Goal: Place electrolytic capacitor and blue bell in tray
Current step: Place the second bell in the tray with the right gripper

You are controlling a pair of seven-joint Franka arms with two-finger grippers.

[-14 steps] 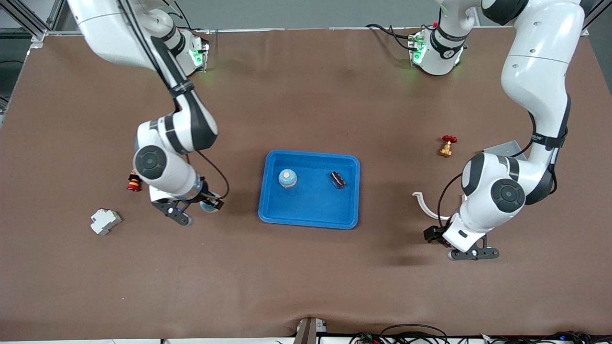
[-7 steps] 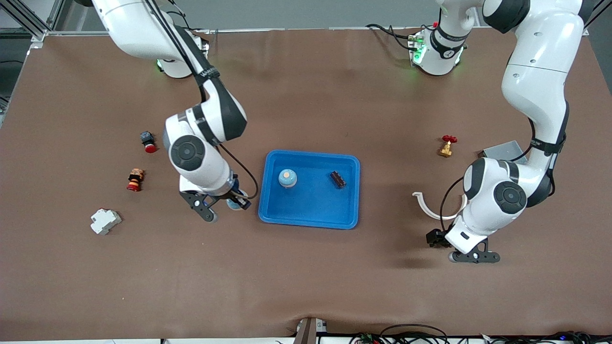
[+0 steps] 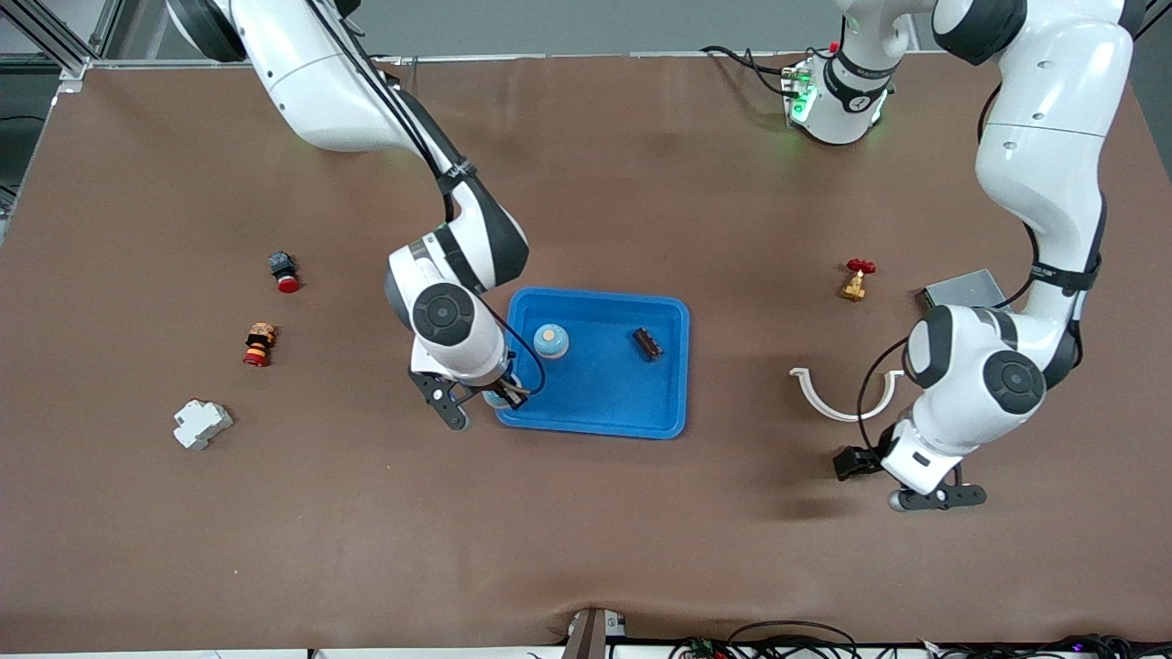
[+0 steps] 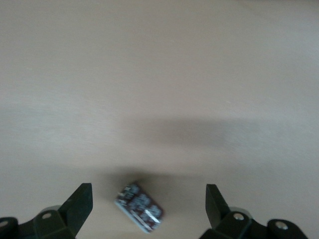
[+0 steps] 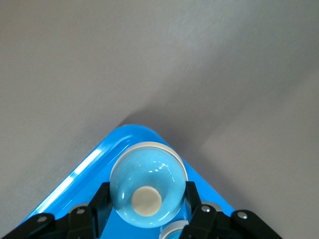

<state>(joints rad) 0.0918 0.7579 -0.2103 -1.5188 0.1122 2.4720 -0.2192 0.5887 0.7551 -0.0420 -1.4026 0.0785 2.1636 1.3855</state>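
The blue tray [image 3: 595, 407] lies mid-table and holds a light blue bell [image 3: 550, 340] and a dark capacitor [image 3: 647, 344]. My right gripper [image 3: 483, 404] is shut on a second light blue bell [image 3: 500, 395] over the tray's corner toward the right arm's end. In the right wrist view the bell [image 5: 147, 179] sits between the fingers [image 5: 95, 201] above the tray rim [image 5: 82, 172]. My left gripper [image 3: 938, 497] is open above the table toward the left arm's end. In the left wrist view [image 4: 148, 194] a dark red capacitor [image 4: 139, 208] lies on the table between its fingers; the front view hides it.
A white curved clip [image 3: 841, 400], a brass valve with a red handle [image 3: 856, 280] and a grey metal plate [image 3: 961, 291] lie toward the left arm's end. A white breaker [image 3: 201, 424], a red button [image 3: 284, 272] and an orange-red piece [image 3: 258, 344] lie toward the right arm's end.
My right gripper carried the bell from the table toward the right arm's end to over the tray's corner. My left gripper drifted slightly toward the left arm's end.
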